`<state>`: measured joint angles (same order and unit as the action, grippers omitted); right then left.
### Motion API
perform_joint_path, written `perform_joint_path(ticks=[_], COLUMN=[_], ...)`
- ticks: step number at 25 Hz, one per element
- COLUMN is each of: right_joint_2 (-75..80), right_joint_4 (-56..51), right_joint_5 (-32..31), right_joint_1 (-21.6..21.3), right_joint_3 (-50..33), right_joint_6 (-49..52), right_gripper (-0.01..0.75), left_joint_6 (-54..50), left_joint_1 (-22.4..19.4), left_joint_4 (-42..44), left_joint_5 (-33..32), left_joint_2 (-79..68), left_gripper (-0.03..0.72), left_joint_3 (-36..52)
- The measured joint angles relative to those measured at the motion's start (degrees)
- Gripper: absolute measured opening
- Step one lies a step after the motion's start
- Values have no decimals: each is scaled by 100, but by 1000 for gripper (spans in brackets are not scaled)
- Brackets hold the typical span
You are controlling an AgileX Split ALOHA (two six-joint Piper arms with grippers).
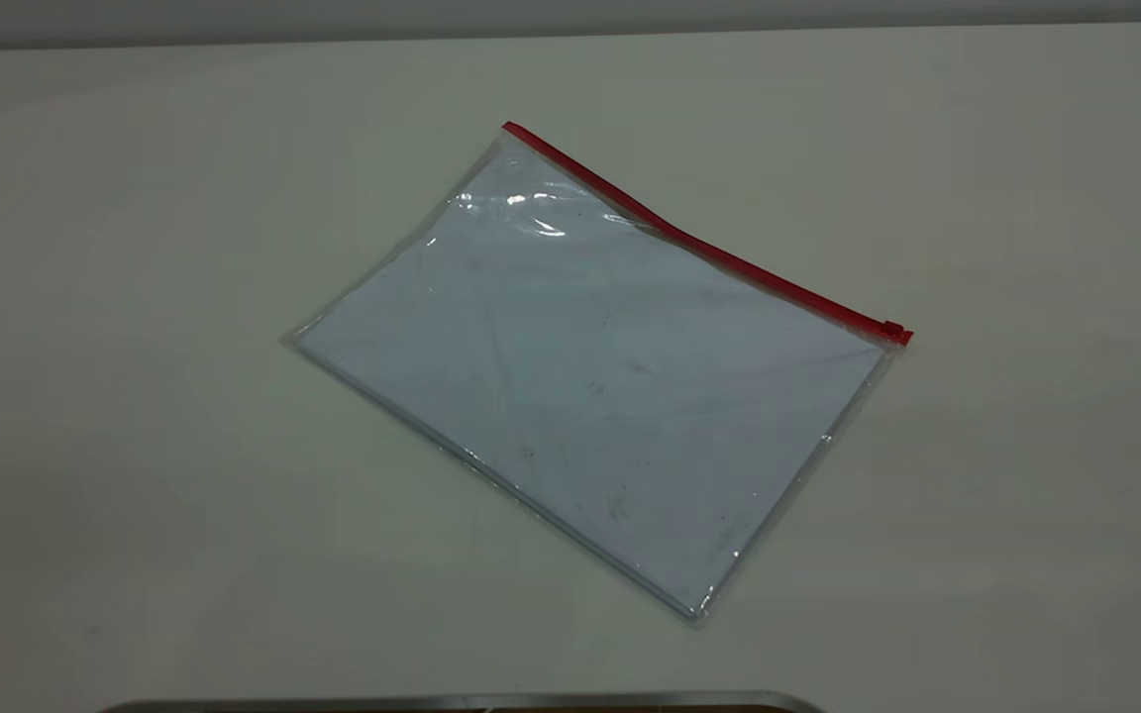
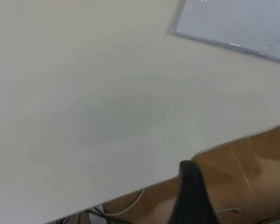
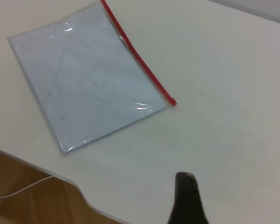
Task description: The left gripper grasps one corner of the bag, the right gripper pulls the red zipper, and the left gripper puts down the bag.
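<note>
The bag point(image 1: 590, 366), a flat clear pouch with white paper inside, lies slanted in the middle of the white table point(image 1: 135, 396). Its red zipper point(image 1: 699, 243) runs along the far long edge, with the small red slider point(image 1: 893, 330) at the right end. The corner of the bag point(image 1: 511, 134) at the strip's other end rests flat on the table. Neither arm shows in the exterior view. In the left wrist view a black part of my left gripper point(image 2: 191, 196) hangs past the table edge, far from the bag point(image 2: 238, 21). My right gripper point(image 3: 186, 200) hovers over bare table, well short of the bag point(image 3: 88, 74) and zipper point(image 3: 137, 58).
The table's rounded edge point(image 2: 210, 149) drops off to a wooden floor point(image 2: 252, 158) with cables point(image 2: 126, 205). The table's cut-out near edge shows at the bottom of the exterior view. Bare tabletop surrounds the bag on all sides.
</note>
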<state>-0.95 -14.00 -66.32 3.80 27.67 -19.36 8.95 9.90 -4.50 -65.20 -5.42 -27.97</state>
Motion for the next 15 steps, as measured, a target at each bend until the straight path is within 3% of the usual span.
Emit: perform_joint_path(ticks=[7, 15], right_joint_2=[0, 0], right_joint_4=[0, 0], right_joint_5=[0, 0], right_joint_1=[0, 0], right_joint_3=[0, 0], right_joint_6=[0, 6], right_gripper=[576, 576], left_joint_6=[14, -85], left_joint_1=[-66, -944], left_joint_4=[0, 0], left_joint_5=[0, 0], left_joint_2=[0, 451], left_gripper=[590, 590], left_joint_3=[0, 0])
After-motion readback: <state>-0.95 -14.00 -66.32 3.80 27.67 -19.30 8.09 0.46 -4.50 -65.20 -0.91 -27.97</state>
